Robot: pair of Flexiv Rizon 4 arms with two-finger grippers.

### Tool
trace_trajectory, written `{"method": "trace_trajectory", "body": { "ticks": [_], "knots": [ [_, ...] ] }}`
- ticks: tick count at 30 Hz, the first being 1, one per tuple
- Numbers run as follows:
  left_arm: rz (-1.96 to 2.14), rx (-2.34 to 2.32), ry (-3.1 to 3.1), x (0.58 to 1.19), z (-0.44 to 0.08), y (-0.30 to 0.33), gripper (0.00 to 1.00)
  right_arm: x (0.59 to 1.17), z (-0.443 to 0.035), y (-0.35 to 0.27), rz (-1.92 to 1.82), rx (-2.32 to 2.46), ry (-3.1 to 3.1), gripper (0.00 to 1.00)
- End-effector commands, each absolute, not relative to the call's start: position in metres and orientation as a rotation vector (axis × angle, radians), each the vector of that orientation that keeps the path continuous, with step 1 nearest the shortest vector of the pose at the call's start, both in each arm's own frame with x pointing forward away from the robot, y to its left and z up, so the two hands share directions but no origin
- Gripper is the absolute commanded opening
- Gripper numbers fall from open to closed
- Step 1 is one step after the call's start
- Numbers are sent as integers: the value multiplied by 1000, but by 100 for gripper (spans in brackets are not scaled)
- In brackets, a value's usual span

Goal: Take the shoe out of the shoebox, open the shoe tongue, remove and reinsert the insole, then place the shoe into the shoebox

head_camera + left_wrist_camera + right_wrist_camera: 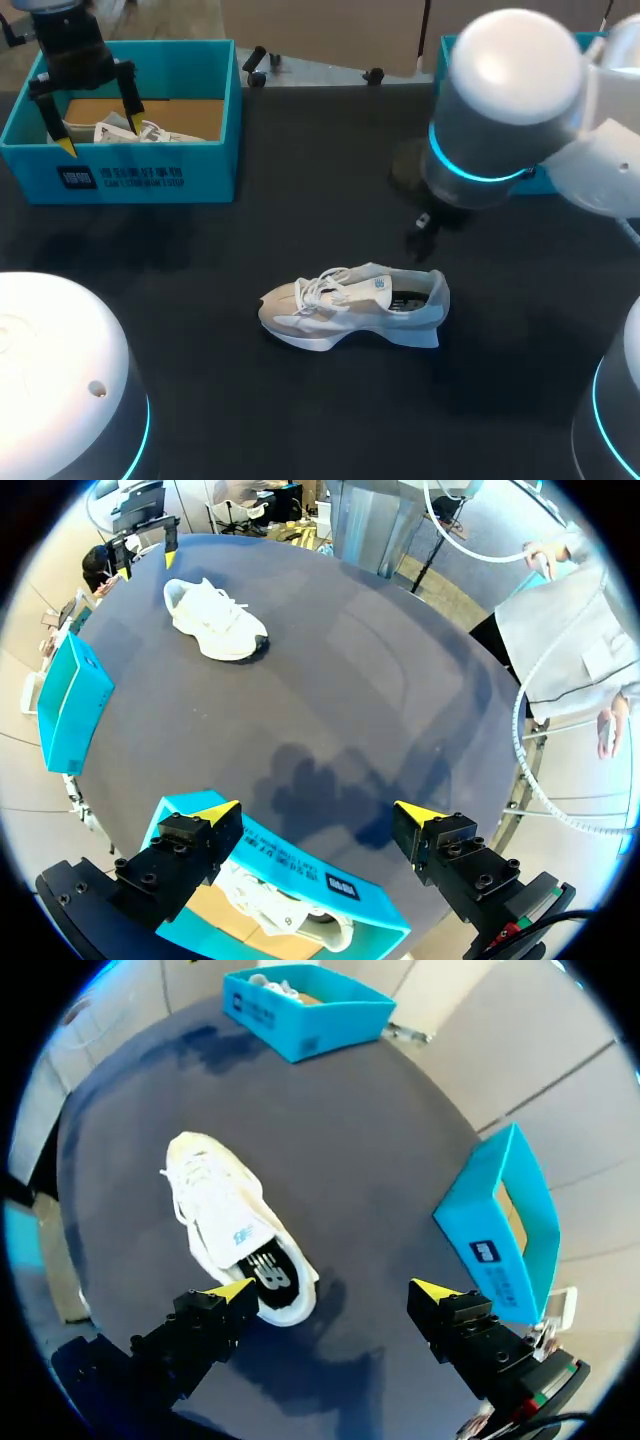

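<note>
The shoe (350,305) lies upright in the middle of the table (300,200). Beyond it the shoebox (140,172), far left, holds a second shoe (145,130); a second box (447,55) stands far right. Our right gripper (332,1290) hangs wide open over the shoe's heel, empty. Our left gripper (100,137), equally wide and empty, hangs over the shoebox.

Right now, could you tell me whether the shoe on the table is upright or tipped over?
Upright: the shoe rests on its sole on the table, laces and opening facing up.

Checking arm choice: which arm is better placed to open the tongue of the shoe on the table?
Probably right: the right gripper hangs open by the shoe, at its heel; the left gripper is over the shoebox.
</note>
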State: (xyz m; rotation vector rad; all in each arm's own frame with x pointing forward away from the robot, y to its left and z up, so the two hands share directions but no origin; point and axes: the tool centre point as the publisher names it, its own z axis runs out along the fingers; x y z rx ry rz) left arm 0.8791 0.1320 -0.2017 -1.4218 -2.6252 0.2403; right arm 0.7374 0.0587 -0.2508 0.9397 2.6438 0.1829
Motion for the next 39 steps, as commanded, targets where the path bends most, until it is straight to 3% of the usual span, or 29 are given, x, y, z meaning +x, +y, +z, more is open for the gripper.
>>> {"method": "trace_trajectory", "body": {
  "ticks": [1,13,39],
  "knots": [
    [239,-1423,-2626,879,-202,132,100,723,-254,11,517,600,2739,100],
    [239,-1423,-2626,879,-202,132,100,725,-253,-15,798,230,2772,100],
    [239,-1423,-2626,879,-202,132,100,715,-281,-52,1501,33,2618,100]
  ]
}}
